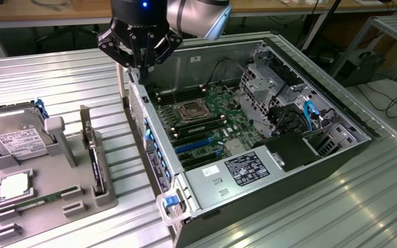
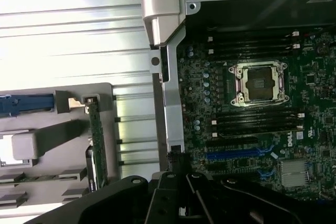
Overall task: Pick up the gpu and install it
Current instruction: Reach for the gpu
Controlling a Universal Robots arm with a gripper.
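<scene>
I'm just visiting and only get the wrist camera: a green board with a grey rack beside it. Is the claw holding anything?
Observer: No. The gripper is shut on nothing, hanging above the wall of the open computer case.
Operator: Where's the gpu?
Observer: The gpu stands on edge in the grey rack, apart from the gripper, its metal bracket sticking up at one end.
Operator: What else sits in that rack?
Observer: A silver hard drive with a white label, at the exterior view's left.

The silver, white-labelled hard drive (image 1: 16, 139) is cut off at the exterior view's left edge, and the edge-on thin green gpu card (image 1: 96, 168) hides its faces.
</scene>
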